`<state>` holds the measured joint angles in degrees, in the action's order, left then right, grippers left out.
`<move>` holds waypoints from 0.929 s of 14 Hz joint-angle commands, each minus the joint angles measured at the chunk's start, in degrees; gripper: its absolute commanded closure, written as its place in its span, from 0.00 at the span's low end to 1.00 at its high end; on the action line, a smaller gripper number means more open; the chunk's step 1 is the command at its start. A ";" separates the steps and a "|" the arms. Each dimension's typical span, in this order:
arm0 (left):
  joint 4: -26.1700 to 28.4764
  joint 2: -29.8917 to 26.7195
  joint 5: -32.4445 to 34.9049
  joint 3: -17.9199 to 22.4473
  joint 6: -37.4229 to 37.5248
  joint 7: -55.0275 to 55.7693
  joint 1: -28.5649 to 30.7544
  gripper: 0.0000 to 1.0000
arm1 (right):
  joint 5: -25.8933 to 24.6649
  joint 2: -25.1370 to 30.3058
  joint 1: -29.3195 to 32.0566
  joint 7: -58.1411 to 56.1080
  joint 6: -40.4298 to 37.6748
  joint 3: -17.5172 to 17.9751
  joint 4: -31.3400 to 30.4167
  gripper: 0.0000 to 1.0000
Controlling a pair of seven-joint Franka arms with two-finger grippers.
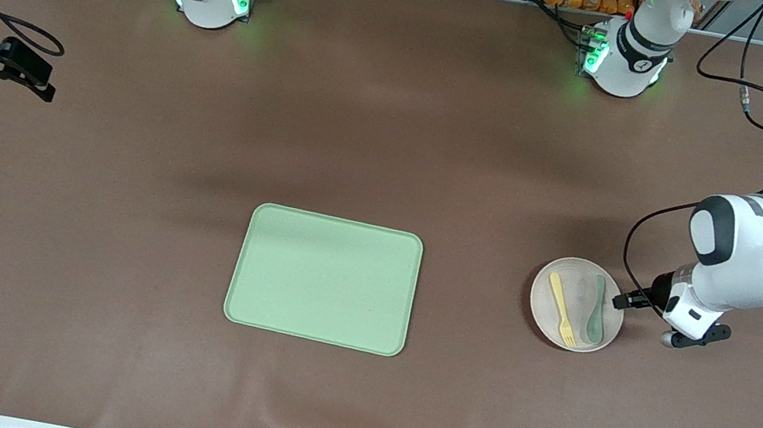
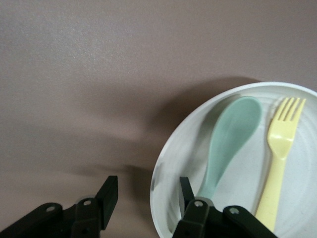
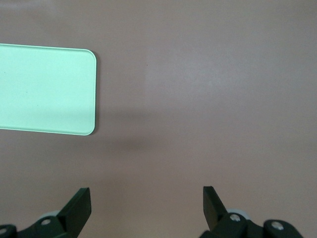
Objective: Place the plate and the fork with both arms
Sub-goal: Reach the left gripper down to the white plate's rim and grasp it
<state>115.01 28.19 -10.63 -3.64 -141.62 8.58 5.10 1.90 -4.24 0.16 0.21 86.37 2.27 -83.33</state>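
Observation:
The pale speckled plate [image 1: 578,276] lies on the table toward the left arm's end, with the pale-yellow fork [image 1: 561,307] on it beside a grey-green spoon [image 1: 598,309]. My left gripper [image 1: 623,301] is open and low at the plate's rim, beside the spoon's handle. In the left wrist view the left gripper [image 2: 147,186] straddles the rim of the plate [image 2: 166,161], one finger over the plate, the other over the table; the fork [image 2: 280,158] and the spoon [image 2: 230,134] show there. My right gripper [image 1: 40,82] is open and empty over bare table [image 3: 146,193].
A rectangular light-green tray [image 1: 323,278] lies mid-table, nearer the front camera than the arms' bases; its corner shows in the right wrist view [image 3: 47,89]. A brown mat [image 1: 396,130] covers the table. The left arm's wrist [image 1: 752,248] hangs beside the plate.

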 commanded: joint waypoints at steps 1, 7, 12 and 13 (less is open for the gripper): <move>0.30 0.90 -1.49 -0.76 -2.16 -1.28 0.79 0.46 | 0.73 0.64 0.46 -0.82 -0.33 0.02 -0.43 0.00; -0.23 1.68 -5.01 -0.85 -2.26 -1.28 0.61 0.76 | 0.73 0.64 0.46 -0.82 -0.33 0.02 -0.43 0.00; -0.67 2.83 -5.19 -0.85 -3.31 -1.28 0.26 0.89 | 0.73 0.72 0.46 -0.82 -0.33 0.02 -0.43 0.00; -0.67 2.74 -5.19 -0.85 -3.31 -1.28 0.26 1.00 | 0.73 0.64 0.46 -0.82 -0.33 0.02 -0.43 0.00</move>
<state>114.99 30.29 -14.56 -4.09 -144.00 8.55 5.09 1.90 -4.24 0.16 0.20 86.36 2.27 -83.33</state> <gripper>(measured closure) 0.771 0.000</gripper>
